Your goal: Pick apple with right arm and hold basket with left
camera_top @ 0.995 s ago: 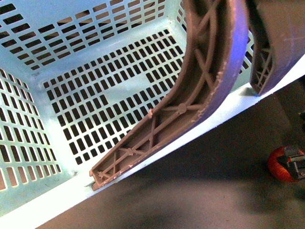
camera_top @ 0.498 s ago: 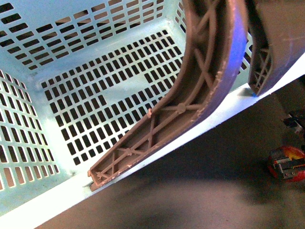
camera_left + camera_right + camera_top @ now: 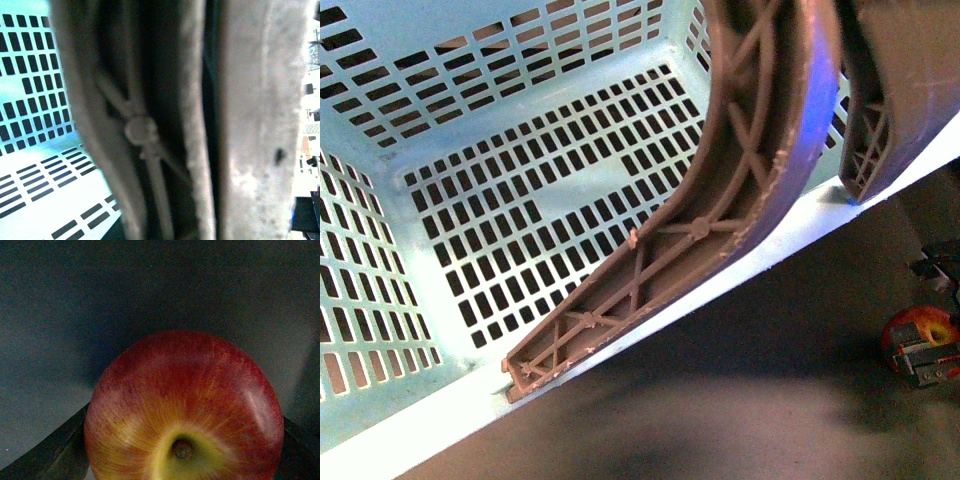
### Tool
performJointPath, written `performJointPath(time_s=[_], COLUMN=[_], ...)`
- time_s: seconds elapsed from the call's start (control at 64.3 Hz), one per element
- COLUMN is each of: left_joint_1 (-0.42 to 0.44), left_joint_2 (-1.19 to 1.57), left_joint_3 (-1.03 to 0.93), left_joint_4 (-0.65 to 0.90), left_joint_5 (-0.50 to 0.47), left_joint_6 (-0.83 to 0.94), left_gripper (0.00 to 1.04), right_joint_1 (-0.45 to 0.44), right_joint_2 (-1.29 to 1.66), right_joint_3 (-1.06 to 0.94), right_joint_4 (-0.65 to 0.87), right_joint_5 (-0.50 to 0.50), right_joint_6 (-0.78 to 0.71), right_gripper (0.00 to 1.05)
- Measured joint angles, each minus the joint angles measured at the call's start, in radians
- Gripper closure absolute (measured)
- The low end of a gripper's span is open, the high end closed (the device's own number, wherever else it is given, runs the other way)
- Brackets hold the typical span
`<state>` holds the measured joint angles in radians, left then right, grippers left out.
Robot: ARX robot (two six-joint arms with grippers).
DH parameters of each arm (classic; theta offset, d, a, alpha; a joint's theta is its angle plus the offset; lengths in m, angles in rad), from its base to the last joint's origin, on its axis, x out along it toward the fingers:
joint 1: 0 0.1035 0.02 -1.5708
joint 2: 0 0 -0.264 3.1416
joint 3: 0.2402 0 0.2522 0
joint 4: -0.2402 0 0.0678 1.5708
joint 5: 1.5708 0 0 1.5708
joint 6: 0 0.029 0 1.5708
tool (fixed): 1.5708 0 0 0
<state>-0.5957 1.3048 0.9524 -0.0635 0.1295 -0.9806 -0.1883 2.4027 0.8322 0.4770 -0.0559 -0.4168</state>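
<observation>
The apple (image 3: 918,326) now shows its yellow patch on top and sits a touch higher than a second ago, over the dark worktop (image 3: 670,430), off the basket's (image 3: 420,428) near rim. The right claw (image 3: 924,356) is clamped on it, fingers (image 3: 55,456) hugging both sides, so the lift has probably begun. The basket's ribbed handle (image 3: 140,130) fills the left wrist view. The left claw is unseen, so its state cannot be told.

Setting: staged test bench, probably a lab mock-up of shopping; exact type uncertain.
Evidence:
- Plain dark matte tabletop (image 3: 740,420) beneath and around the right gripper (image 3: 924,352).
- Mint plastic shopping basket (image 3: 440,415) to that gripper's left.
- Apple (image 3: 918,325) in that gripper's grasp.
- Bright room clutter (image 3: 312,145) in the left wrist view, too blurred to identify.
</observation>
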Motion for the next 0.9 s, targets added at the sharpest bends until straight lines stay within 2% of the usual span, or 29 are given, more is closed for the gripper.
performJointPath(time_s=[0.062,0.311,0.327,0.342,0.389,0.544,0.638,0.747,0.902], left_joint_1=[0.000,0.000,0.000,0.000,0.000,0.001,0.001,-0.003,0.001], left_joint_2=[0.000,0.000,-0.001,-0.001,-0.001,0.001,0.000,-0.002,-0.002], left_joint_3=[0.000,0.000,0.000,0.000,0.000,0.001,0.002,0.002,0.002], left_joint_4=[0.000,0.000,0.000,0.000,0.000,0.002,0.002,0.003,0.003], left_joint_5=[0.000,0.000,0.000,0.001,0.002,-0.003,-0.004,0.005,-0.003], left_joint_6=[0.000,0.000,0.000,0.000,0.000,0.000,0.000,0.003,-0.003], left_gripper=[0.90,0.90,0.90,0.90,0.90,0.90,0.90,0.90,0.90], right_joint_1=[-0.005,-0.027,-0.031,-0.042,-0.041,-0.007,0.023,0.051,0.106], right_joint_2=[-0.001,-0.090,-0.128,-0.286,-0.325,-0.688,-0.956,-1.252,-1.474], right_joint_3=[-0.003,-0.068,-0.089,-0.145,-0.148,-0.148,-0.107,-0.063,-0.005], right_joint_4=[0.001,0.000,0.001,0.013,-0.026,-0.365,-0.444,-0.461,-0.465], right_joint_5=[-0.004,-0.054,-0.071,-0.098,-0.134,-0.314,-0.315,-0.286,-0.291], right_joint_6=[-0.003,-0.026,-0.034,-0.076,-0.064,0.081,0.129,0.157,0.193], right_gripper=[0.25,0.25,0.25,0.25,0.25,0.25,0.25,0.25,0.25])
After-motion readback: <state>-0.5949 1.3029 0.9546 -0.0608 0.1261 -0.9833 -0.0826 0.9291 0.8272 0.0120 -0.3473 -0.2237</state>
